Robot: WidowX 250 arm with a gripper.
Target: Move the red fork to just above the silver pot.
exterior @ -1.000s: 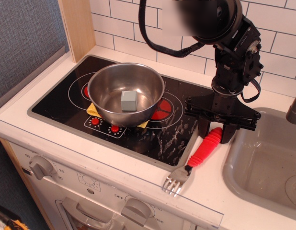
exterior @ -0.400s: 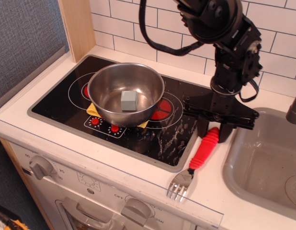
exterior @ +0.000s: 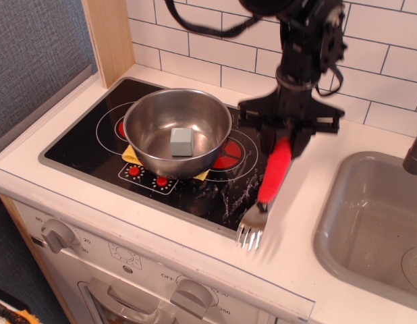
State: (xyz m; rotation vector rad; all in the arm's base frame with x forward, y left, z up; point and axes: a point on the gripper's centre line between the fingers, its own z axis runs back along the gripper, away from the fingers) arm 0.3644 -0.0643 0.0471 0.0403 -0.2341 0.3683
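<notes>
The red fork (exterior: 272,175) hangs from my gripper (exterior: 283,144), handle up and silver tines (exterior: 250,231) down, lifted off the counter and slightly blurred. My gripper is shut on the top of the fork's red handle. It is over the right edge of the stove top, to the right of the silver pot (exterior: 177,131). The pot stands on the black hob and holds a small grey block (exterior: 182,142).
A yellow cloth (exterior: 133,154) lies under the pot. The grey sink basin (exterior: 370,229) is at the right, with a faucet part (exterior: 415,154) at the edge. White tiled wall behind; wooden panel (exterior: 108,37) at back left. Stove knobs (exterior: 57,235) at the front.
My gripper closed on the fork's handle, lifted the fork off the counter and moved it up and left, toward the pot.
</notes>
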